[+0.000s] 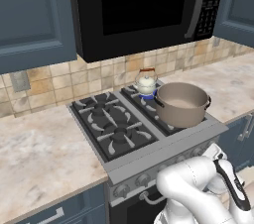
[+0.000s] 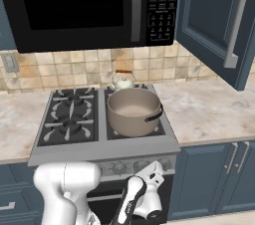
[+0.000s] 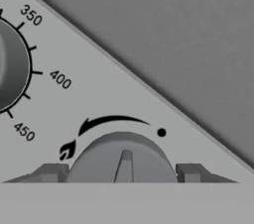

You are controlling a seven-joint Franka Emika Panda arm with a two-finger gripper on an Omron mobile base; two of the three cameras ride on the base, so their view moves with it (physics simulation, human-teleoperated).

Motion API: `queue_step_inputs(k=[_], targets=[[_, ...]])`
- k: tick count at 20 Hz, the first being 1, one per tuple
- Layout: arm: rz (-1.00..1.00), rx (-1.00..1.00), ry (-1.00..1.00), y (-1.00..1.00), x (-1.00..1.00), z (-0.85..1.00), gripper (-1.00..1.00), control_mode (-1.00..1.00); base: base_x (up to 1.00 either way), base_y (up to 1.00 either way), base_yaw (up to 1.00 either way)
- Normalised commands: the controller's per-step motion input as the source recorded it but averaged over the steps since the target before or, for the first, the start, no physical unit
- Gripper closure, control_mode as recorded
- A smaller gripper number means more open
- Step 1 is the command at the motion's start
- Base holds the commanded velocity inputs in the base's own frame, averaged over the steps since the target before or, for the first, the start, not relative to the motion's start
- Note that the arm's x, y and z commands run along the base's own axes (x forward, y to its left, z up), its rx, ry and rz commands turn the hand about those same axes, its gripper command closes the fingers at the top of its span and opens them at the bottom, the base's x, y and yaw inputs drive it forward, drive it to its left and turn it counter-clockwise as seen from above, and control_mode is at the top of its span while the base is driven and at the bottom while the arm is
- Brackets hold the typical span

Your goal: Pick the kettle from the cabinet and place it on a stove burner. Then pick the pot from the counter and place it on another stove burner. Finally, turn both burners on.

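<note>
In the left base view, the stove (image 1: 119, 129) sits in the marbled tabletop (image 1: 39, 158) under the black microwave (image 1: 144, 5). The pot (image 1: 182, 103) rests on the front right burner, and the kettle (image 1: 146, 84) stands on the rear right burner just behind it, with a hint of blue flame at its base. The two left burners (image 1: 113, 126) carry nothing. The white arm (image 1: 198, 188) bends low in front of the silver knob panel (image 1: 149, 176).

In the right base view, the pot (image 2: 133, 111) again sits on the front right burner with the kettle (image 2: 122, 82) close behind it. The cabinet (image 2: 219, 25) door hangs open at the upper right above the tabletop (image 2: 209, 109). The arm's hand reaches up toward the knob panel (image 2: 129, 165), with the end effector (image 2: 158, 168) at the knobs on the right side.

In the hand view, the end effector (image 3: 119, 173) is closed on a round stove knob, its two fingertips (image 3: 52, 172) pressing it from either side. The knob's ridge points straight up, a curved arrow and flame mark sit above it, and a larger dial (image 3: 10, 67) marked with temperature numbers lies at the left.
</note>
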Motion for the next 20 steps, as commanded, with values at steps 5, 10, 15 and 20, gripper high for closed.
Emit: queue_step_inputs(k=[5, 10, 15, 20], targets=[[0.00, -0.24, -0.03, 0.41, -0.05, -0.08, -1.00, -1.00, 0.00, 0.00, 0.00], [0.00, -0.03, 0.02, 0.01, -0.01, -0.09, -1.00, -1.00, 0.00, 0.00, 0.00], [0.00, 0.00, 0.00, -0.09, -0.20, 0.00, -1.00, -1.00, 0.00, 0.00, 0.00], [0.00, 0.00, -0.01, -0.07, -0.35, 0.00, -1.00, -1.00, 0.00, 0.00, 0.00]])
